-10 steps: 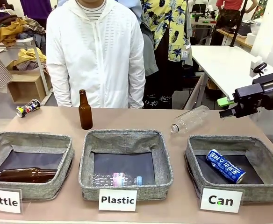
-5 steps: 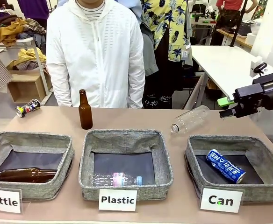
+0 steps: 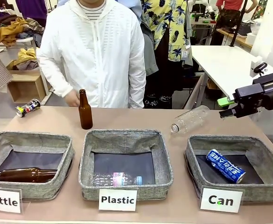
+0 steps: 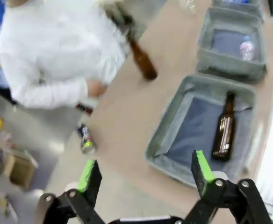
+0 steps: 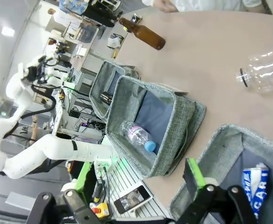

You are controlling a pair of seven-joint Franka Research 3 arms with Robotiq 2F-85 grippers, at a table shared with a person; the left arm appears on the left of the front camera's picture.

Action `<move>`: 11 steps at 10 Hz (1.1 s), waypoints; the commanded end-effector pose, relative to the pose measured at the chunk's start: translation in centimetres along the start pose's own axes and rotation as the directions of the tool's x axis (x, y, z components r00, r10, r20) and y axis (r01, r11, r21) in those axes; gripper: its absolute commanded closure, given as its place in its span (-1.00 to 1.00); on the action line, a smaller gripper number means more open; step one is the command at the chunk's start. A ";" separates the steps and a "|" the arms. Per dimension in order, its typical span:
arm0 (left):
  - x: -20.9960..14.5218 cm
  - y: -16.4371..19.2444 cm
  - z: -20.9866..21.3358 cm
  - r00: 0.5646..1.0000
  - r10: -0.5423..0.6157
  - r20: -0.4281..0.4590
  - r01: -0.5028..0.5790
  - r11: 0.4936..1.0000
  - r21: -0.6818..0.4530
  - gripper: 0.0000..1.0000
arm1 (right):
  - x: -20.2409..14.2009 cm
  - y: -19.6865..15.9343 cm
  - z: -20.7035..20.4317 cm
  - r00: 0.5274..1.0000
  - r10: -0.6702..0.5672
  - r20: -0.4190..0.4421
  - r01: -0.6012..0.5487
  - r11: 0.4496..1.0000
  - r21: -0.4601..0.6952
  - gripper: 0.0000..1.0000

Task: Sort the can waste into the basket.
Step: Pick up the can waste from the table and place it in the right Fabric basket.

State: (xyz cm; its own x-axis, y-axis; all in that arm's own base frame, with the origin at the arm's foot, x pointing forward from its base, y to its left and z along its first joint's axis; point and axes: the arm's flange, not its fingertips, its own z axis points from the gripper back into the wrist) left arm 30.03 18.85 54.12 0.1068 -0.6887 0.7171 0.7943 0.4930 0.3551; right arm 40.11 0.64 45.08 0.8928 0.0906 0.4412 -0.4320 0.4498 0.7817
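The blue can (image 3: 225,165) with white lettering lies inside the grey basket (image 3: 192,161) marked "Can" at the right; part of it (image 5: 254,184) also shows in the right wrist view. The black can (image 3: 27,108) with red and yellow print lies on its side at the table's far left, and it (image 4: 85,138) appears near the table edge in the left wrist view. My right gripper (image 3: 226,107) hovers open above the far right of the table, holding nothing. My left gripper (image 4: 146,175) is open high up, to the left of the "Bottle" bin.
A brown bottle (image 3: 85,110) stands upright behind the "Plastic" bin (image 3: 87,154). A clear bottle (image 3: 190,119) lies on the table behind the Can basket. The "Bottle" bin (image 3: 66,158) holds a brown bottle (image 3: 26,175). The person's hand (image 3: 72,98) is near the upright bottle.
The person's arm has swung out and their hand has come down beside the upright brown bottle. My right gripper and all the cans stay where they were.
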 end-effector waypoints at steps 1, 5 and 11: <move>2.5 5.4 -7.2 0.952 0.165 -0.256 -0.182 0.982 -0.044 -1.00 | 0.0 0.1 0.3 1.000 0.013 -0.008 -0.013 1.000 -0.003 -1.00; 3.2 11.2 -18.9 0.826 0.252 -0.505 -0.236 0.967 0.097 -1.00 | 0.0 0.1 0.3 1.000 0.013 -0.008 -0.013 1.000 -0.003 -1.00; 1.4 13.5 -21.1 0.805 0.279 -0.523 -0.241 0.960 0.141 -1.00 | 0.0 0.1 0.3 1.000 0.013 -0.008 -0.013 1.000 -0.003 -1.00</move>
State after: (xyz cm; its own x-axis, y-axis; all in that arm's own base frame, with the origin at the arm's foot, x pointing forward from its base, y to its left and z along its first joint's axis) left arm 53.89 13.62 48.01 0.6210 -0.6789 0.3918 0.6504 0.7253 0.2258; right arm 40.11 0.66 45.07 0.8929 0.0911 0.4409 -0.4319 0.4498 0.7817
